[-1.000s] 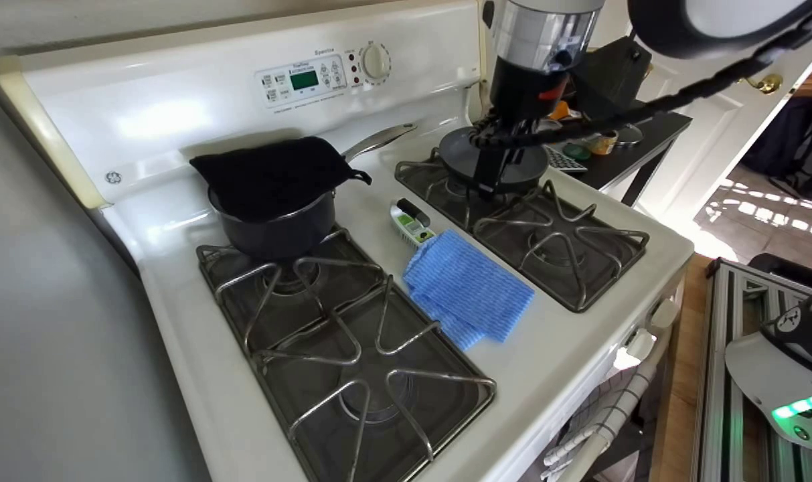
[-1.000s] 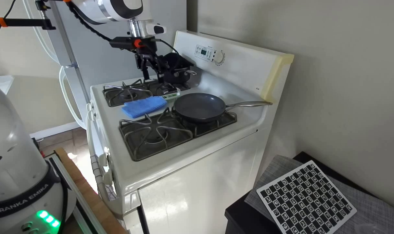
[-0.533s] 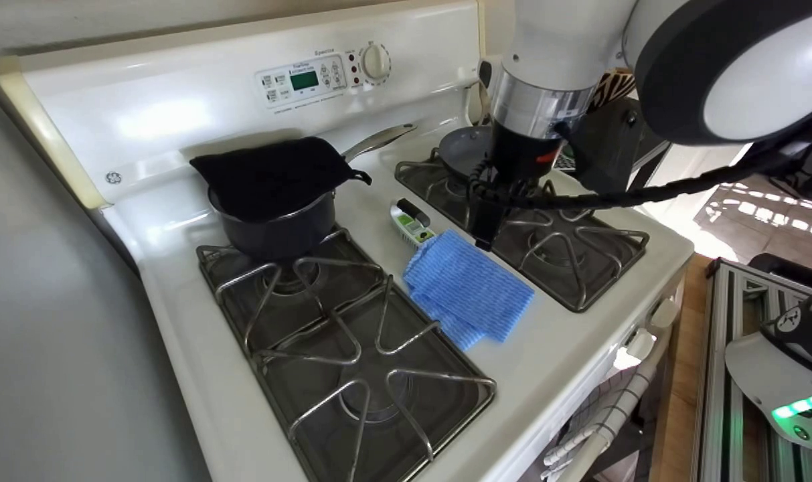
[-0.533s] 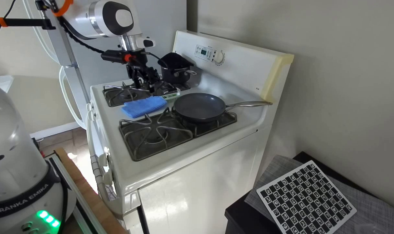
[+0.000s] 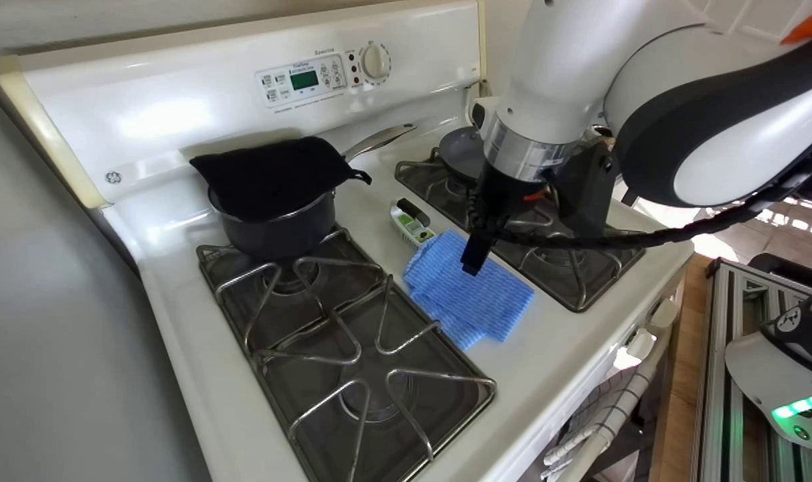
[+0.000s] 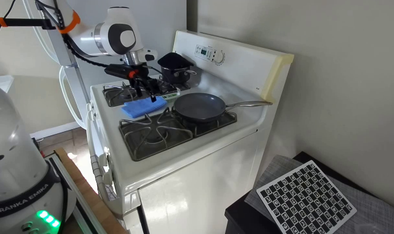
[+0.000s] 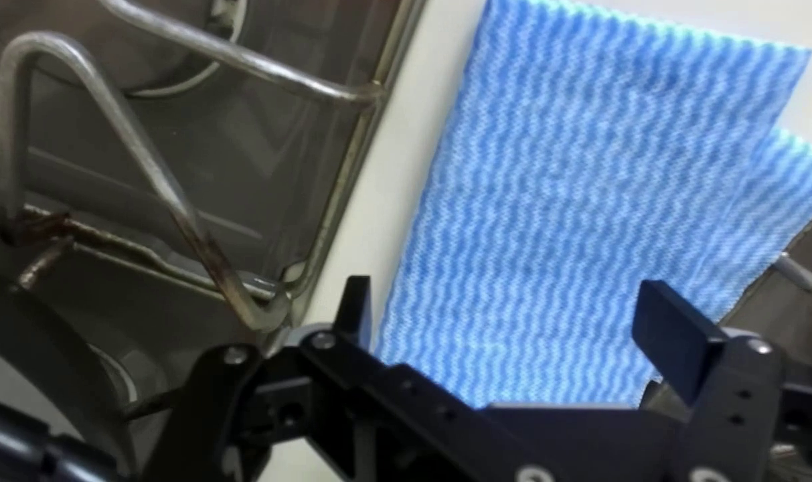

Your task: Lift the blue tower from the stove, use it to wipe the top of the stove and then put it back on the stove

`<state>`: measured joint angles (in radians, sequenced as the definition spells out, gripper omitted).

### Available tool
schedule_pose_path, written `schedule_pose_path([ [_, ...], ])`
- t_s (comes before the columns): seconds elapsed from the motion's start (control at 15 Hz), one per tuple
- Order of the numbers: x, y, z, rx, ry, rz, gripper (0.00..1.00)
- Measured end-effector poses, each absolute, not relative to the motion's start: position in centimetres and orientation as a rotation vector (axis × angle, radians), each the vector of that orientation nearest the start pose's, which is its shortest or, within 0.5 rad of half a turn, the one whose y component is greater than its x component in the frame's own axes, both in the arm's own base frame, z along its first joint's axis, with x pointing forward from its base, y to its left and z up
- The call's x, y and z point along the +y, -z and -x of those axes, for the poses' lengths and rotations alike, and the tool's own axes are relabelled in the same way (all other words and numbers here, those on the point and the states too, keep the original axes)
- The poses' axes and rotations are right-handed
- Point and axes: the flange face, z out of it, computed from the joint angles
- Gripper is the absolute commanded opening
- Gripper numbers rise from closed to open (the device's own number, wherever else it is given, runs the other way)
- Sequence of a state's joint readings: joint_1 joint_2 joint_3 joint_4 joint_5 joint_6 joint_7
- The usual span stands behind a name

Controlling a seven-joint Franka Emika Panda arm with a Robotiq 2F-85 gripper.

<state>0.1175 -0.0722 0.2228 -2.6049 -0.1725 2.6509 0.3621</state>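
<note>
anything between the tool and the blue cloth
Nothing visible: in the wrist view, the open tool faces the cloth directly, and the pan stands off to one side.

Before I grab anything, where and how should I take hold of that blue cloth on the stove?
Pinch the blue cloth near its middle, coming straight down from above. It lies flat, mostly between the burner grates, so a sideways approach might hit them. The open claw spans much of the cloth's width in the wrist view, so closing should bunch up a ridge.
</note>
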Motion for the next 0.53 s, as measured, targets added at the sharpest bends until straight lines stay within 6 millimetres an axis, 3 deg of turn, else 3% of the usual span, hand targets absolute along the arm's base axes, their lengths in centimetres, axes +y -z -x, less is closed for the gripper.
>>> schedule_pose_path([
  [0.53,15.9,-26.0,-42.4,-0.245,0.305,3.173,1.0],
])
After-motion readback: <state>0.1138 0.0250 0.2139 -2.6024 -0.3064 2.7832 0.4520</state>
